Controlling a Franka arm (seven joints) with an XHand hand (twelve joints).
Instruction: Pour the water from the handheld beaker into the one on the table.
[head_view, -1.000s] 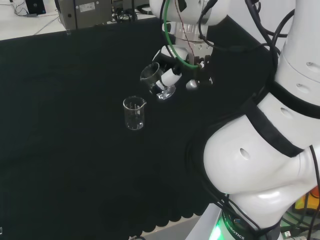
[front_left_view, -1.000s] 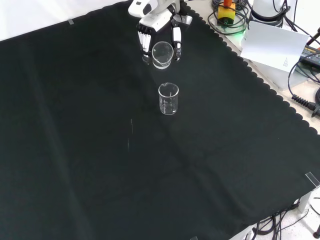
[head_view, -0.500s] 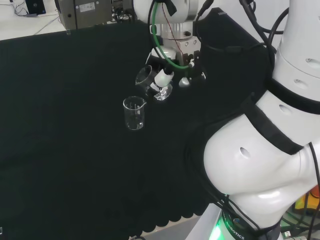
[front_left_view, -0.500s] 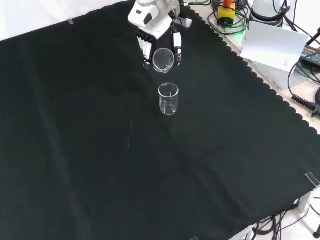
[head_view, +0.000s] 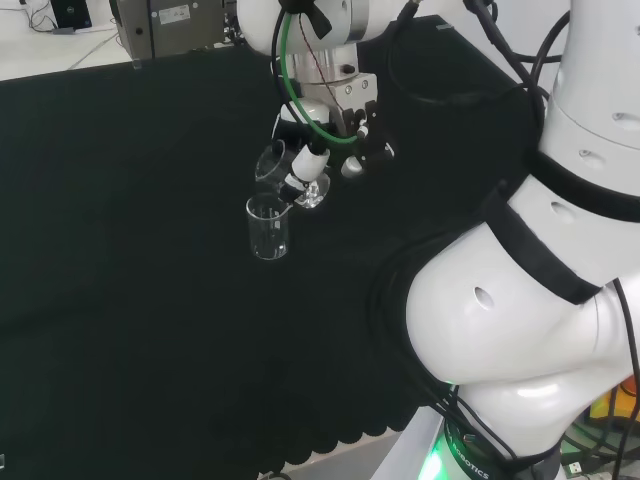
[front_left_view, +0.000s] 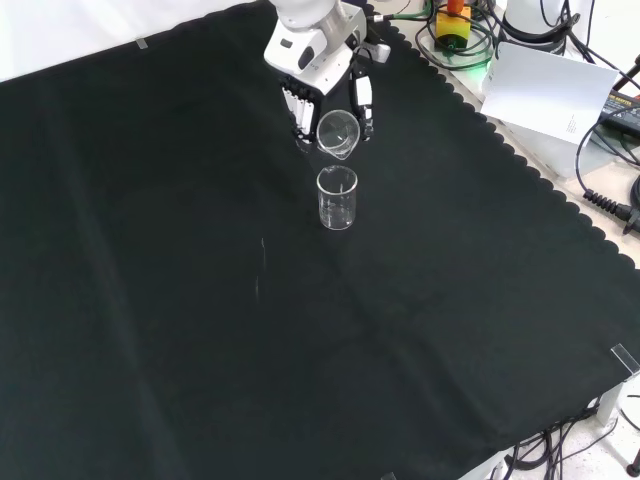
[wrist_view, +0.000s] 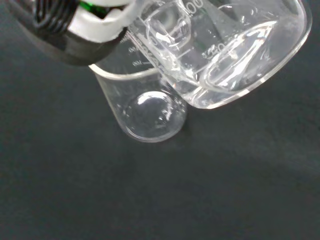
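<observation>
Two beakers: one tilted (front_left_view: 337, 132), clasped by the hand (front_left_view: 318, 62), lip at 12 o'clock above the standing one (front_left_view: 337, 198); risk: misaligned spout spilling water onto cloth (front_left_view: 200, 300).

Both beakers, the tilted beaker (front_left_view: 337, 133) and the standing beaker (front_left_view: 337, 198), look like clear, glossy glass. Black cloth (front_left_view: 200, 330) is matt. The hand (front_left_view: 318, 55) is glossy plastic.
</observation>
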